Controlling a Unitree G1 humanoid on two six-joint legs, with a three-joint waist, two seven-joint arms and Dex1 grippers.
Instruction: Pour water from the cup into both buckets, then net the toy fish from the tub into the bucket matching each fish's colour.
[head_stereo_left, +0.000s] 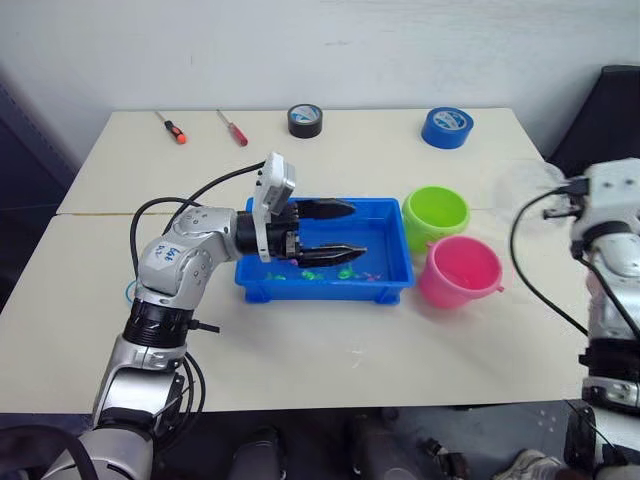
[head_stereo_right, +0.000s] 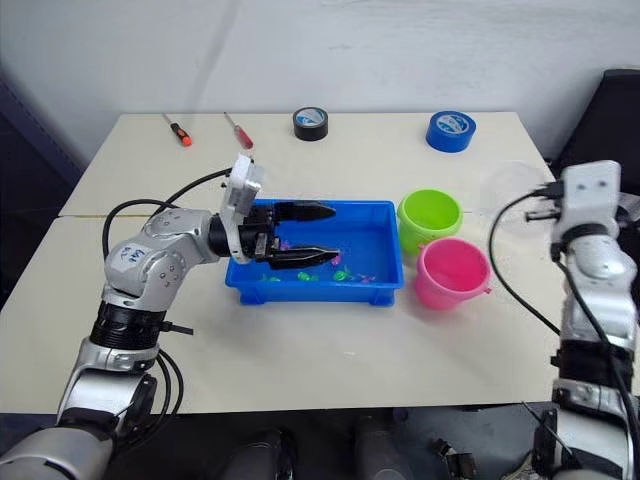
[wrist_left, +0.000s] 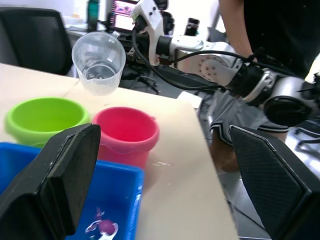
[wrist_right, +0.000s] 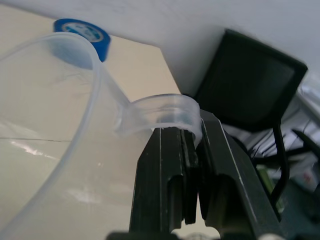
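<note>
My right pincer (wrist_right: 192, 150) grips the cup (wrist_left: 98, 61) by its handle, raised beside the buckets; my left pincer (head_stereo_left: 335, 230) hangs wide over the tub (head_stereo_left: 385, 285). I should set the cup down on the table, right of the buckets, and let go.

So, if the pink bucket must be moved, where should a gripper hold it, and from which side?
Probably its rim, one finger inside, one outside, coming from above: the pink bucket stands upright, mouth open, and its flared wall may slip in a side grip. Take the rim on the robot's right, since the green bucket and the tub stand close behind and left of it.
</note>
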